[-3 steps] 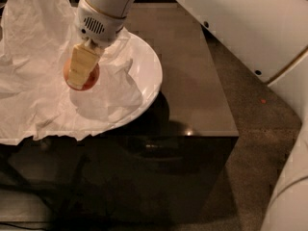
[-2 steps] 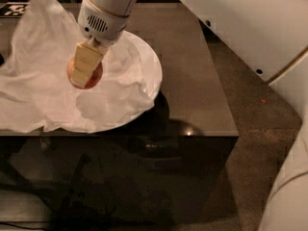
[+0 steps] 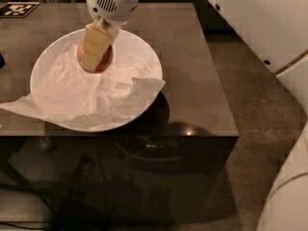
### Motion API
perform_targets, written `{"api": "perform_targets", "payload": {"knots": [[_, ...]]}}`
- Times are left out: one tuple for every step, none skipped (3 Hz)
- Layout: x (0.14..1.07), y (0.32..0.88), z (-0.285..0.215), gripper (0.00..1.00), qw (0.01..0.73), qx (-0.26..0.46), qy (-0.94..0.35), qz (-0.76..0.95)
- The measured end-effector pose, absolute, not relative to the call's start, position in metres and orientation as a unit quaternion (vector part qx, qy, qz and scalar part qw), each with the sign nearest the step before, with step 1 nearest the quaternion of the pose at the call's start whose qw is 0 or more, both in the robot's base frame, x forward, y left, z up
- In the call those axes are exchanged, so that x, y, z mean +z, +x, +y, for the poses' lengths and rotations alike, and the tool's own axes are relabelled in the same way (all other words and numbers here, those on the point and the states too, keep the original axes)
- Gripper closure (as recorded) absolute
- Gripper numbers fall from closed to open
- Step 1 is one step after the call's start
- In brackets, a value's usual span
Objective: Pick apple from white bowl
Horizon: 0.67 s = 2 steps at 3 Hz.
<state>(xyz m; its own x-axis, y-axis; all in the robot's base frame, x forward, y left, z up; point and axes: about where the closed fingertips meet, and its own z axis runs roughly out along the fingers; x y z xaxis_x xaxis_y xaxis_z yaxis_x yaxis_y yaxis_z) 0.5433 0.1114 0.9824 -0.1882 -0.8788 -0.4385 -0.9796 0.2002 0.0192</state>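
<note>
The white bowl (image 3: pixel 144 47) sits on the dark table, lined with crumpled white tissue that spills over its near-left rim. My gripper (image 3: pixel 94 60) reaches down from the top of the view over the bowl's left half. Its tan fingers (image 3: pixel 94 47) are shut on the red-orange apple (image 3: pixel 105 62), which peeks out on both sides of them. The apple hangs just above the tissue, and most of it is hidden behind the fingers.
The table's front edge (image 3: pixel 144 133) runs just below the bowl, with carpet (image 3: pixel 260 95) to the right. A black-and-white tag (image 3: pixel 17 8) lies at the far left corner. My white arm (image 3: pixel 255 18) fills the upper right.
The bowl's left side now shows. The tissue that stood up on the left has dropped flat into the bowl. The apple stays in my shut gripper, slightly higher.
</note>
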Motion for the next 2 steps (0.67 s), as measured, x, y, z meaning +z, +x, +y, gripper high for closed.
{"api": "perform_targets", "payload": {"knots": [[1.002,0.549,0.106,1.00,0.176,0.132,-0.613,0.758],[1.024,0.550,0.110,1.00,0.185,0.124,-0.619,0.753]]}}
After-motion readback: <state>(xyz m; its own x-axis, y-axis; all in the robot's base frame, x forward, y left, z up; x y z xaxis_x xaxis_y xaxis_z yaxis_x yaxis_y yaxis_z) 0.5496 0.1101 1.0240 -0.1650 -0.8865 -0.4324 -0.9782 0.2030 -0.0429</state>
